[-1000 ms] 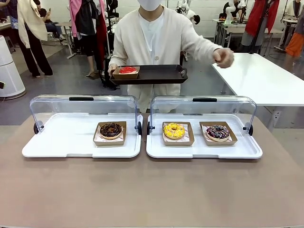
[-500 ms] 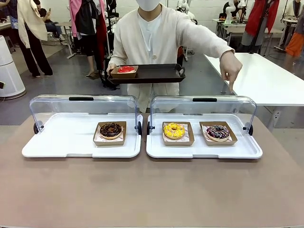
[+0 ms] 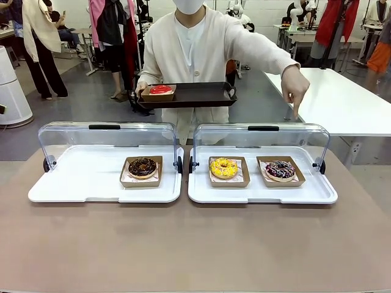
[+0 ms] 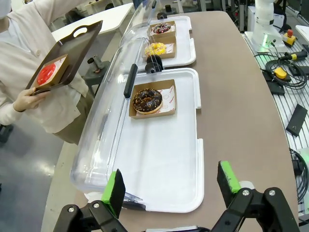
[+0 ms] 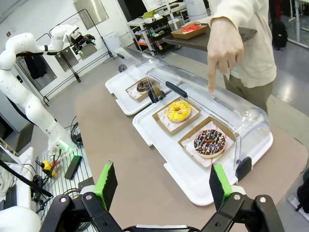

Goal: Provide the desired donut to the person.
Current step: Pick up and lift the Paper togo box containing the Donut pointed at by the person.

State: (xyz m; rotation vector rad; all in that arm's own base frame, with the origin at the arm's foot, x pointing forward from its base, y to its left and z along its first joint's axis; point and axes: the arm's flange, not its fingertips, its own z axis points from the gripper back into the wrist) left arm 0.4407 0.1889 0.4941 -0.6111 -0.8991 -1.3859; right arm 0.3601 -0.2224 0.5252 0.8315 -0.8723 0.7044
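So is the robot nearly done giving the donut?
Not started. Done: nothing; a red donut sits on the person's tray, and their hand points down near the sprinkled donut. In hand: nothing; the left gripper and right gripper hang open. Left: picking and delivering it.

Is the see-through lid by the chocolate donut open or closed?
Open. The lid is swung back to the far edge of the white tray, and the chocolate donut sits uncovered.

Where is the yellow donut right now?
In the front view, the yellow donut sits in its paper box on the right white tray, just left of the sprinkled donut.
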